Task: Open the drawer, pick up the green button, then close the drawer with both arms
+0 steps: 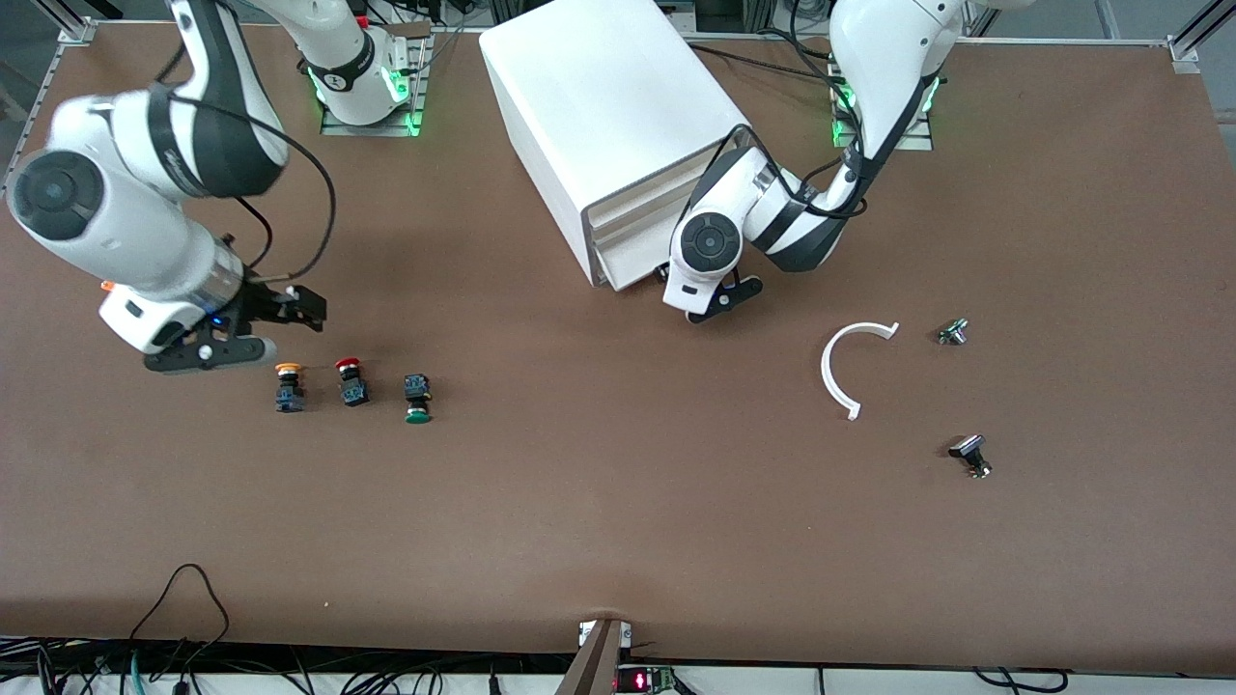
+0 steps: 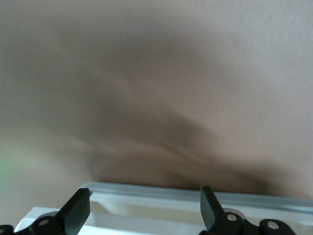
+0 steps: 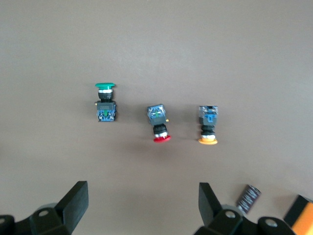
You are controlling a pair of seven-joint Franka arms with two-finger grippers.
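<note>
The white cabinet (image 1: 599, 97) stands near the robots' bases, and its lowest drawer (image 1: 632, 265) stands out past the two above it. My left gripper (image 1: 713, 299) is open, low at that drawer's front. In the left wrist view a pale drawer edge (image 2: 146, 196) lies between the open fingers (image 2: 78, 210). The green-capped button (image 1: 417, 399) lies on the table beside a red-capped one (image 1: 351, 381) and an orange-capped one (image 1: 288, 386). My right gripper (image 1: 275, 328) is open and empty over the table by the orange one. The right wrist view shows the green button (image 3: 105, 103).
A white curved strip (image 1: 850, 372) lies on the table toward the left arm's end. Two small metal parts (image 1: 953, 332) (image 1: 970, 456) lie near it. The red (image 3: 159, 125) and orange (image 3: 208, 125) buttons also show in the right wrist view.
</note>
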